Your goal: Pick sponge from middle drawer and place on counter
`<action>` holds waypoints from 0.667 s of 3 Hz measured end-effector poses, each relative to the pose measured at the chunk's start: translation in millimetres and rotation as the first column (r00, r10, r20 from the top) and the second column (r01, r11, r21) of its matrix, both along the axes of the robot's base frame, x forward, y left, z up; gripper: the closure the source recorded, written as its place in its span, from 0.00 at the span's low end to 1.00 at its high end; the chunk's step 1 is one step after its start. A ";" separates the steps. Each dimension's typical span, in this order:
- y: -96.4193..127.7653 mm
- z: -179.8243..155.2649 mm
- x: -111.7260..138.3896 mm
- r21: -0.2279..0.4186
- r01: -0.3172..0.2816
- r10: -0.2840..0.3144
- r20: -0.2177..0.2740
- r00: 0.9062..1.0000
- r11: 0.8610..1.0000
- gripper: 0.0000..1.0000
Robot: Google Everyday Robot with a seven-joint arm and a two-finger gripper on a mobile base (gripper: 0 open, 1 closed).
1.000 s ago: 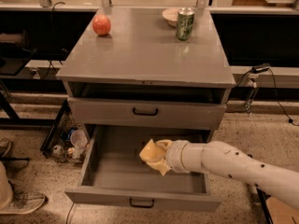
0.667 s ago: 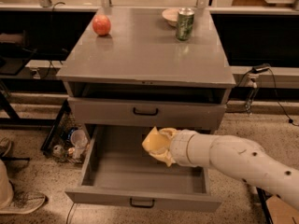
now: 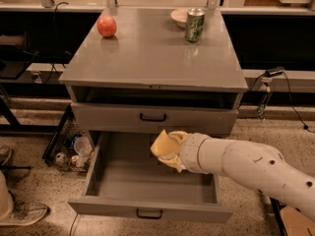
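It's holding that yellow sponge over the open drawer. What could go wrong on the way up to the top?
The gripper holds the sponge right in front of the closed drawer above, under the counter edge; lifting straight up could bump them.
If the soft sponge slips, it would likely drop back into the open drawer.
The can on the counter might get knocked over.

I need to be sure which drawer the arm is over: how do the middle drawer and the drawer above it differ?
The middle drawer is pulled far out, its tray showing; the upper drawer is pushed in. The middle drawer's front is low; the upper drawer's is taller. The gripper, shut on the sponge, hangs over the middle drawer, not the upper drawer. Both are grey with a small black handle.
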State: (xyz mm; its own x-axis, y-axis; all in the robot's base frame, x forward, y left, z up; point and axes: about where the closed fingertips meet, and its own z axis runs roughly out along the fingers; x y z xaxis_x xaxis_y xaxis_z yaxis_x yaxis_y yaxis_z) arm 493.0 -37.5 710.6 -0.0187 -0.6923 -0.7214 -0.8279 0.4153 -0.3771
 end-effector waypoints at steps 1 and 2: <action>-11.5 15.5 12.1 0.042 0.006 -0.008 0.054 0.998 0.999 1.00; -65.9 75.9 46.9 0.080 0.040 -0.055 0.187 0.981 0.996 1.00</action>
